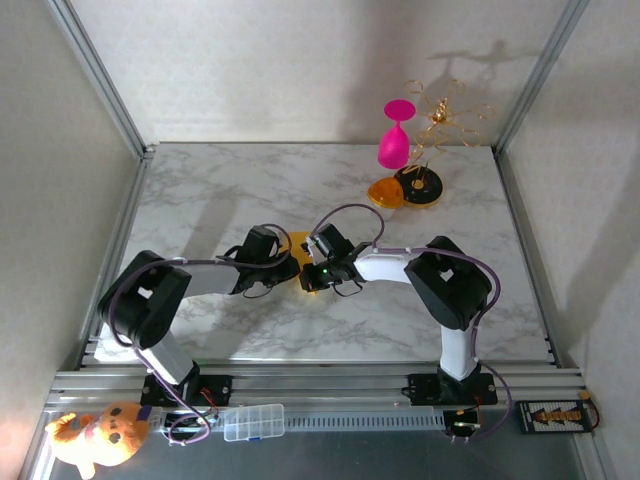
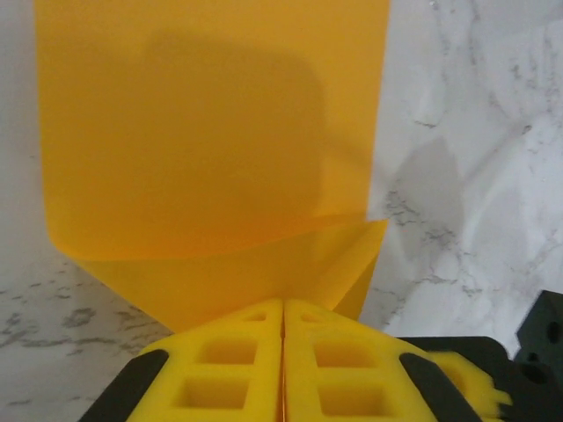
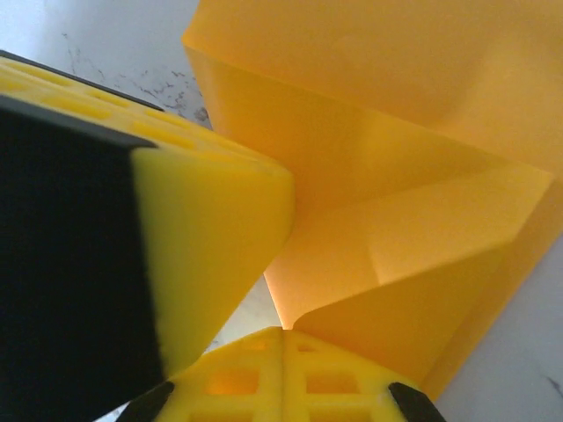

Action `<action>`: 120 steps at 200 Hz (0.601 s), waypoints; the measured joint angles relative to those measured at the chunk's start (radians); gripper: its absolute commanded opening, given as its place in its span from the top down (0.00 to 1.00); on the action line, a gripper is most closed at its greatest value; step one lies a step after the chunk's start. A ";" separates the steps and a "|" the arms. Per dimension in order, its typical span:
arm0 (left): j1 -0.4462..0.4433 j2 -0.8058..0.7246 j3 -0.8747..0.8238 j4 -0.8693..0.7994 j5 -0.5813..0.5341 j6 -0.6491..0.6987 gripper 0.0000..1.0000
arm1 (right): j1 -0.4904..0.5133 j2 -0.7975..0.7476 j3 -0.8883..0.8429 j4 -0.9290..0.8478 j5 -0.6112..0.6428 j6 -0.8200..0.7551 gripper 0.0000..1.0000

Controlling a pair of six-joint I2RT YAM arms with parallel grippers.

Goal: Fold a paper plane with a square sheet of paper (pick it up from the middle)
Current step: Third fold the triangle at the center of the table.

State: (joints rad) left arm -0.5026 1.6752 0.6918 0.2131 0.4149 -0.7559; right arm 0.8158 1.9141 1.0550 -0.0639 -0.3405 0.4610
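Two sets of jaws, both closed on the paper.

Near edge of your top view: plush (image 1: 100,437) and clear box (image 1: 253,421) sit on the rail by the arm bases.

Mid-desk (image 1: 240,190): the two wrists meet nose to nose, with a sliver of orange paper (image 1: 299,243) between them.

Your left wrist view: the left jaws pinch the paper (image 2: 211,132) at its near edge. The pads (image 2: 229,360) are pressed flat together and a folded flap runs into the seam. Beyond the flap the sheet lies flat on the desk, and the arms throw a shadow on the marble to the right.

Your right wrist view: the right jaws are clamped where a folded corner of the paper (image 3: 396,176) meets the seam, with creased layers stacked above the pads (image 3: 334,378). A left pad (image 3: 211,220) sits just beside them, against the paper. The paper is part-folded, not yet a dart.

Far right of the desk: orange-black disc (image 1: 420,186), pink goblet (image 1: 396,140) behind it, gold wire stand (image 1: 445,110) by the back wall.
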 measured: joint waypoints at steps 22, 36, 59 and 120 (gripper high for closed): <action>0.000 0.009 0.002 -0.011 -0.015 0.001 0.92 | 0.000 0.000 0.000 0.000 0.000 0.000 1.00; 0.000 0.009 0.004 -0.018 -0.026 0.004 0.92 | -0.001 0.000 -0.001 0.000 0.000 0.000 1.00; 0.000 0.025 0.021 -0.039 -0.042 0.021 0.93 | -0.001 0.000 -0.007 0.010 -0.001 0.000 1.00; 0.014 0.056 0.087 -0.115 -0.023 0.096 0.92 | -0.005 -0.012 -0.051 0.070 -0.008 -0.001 1.00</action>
State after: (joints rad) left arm -0.4881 1.7309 0.7784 0.0978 0.3916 -0.6601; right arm 0.8108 1.9022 1.0035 0.0063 -0.3489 0.4603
